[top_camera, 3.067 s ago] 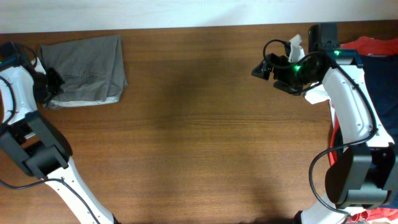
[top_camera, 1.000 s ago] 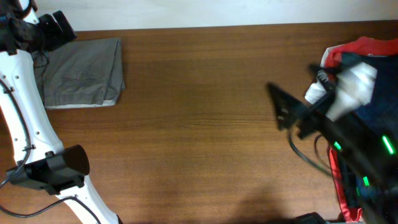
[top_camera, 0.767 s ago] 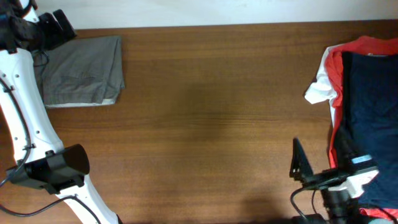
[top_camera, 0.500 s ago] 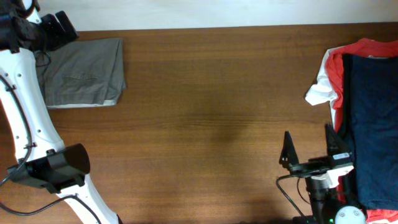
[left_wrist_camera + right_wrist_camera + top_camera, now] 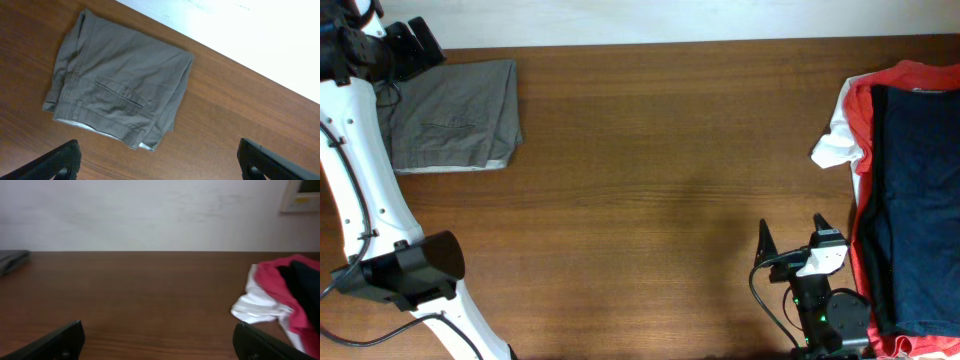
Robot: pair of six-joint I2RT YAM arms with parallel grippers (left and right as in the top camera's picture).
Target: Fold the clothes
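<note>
Brown wooden table (image 5: 650,150), probably white wall (image 5: 150,210).

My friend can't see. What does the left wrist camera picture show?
Folded grey-olive shorts lie flat on a brown wooden table, pocket slit facing up. The left pincer is open and empty, its dark fingertips showing at the picture's bottom corners.

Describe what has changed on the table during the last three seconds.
The right gripper left the pile and retreated toward its base, open and empty. The left gripper moved from beside the grey-olive shorts to beyond their far corner, open. The shorts stayed folded; nothing was grasped.
</note>
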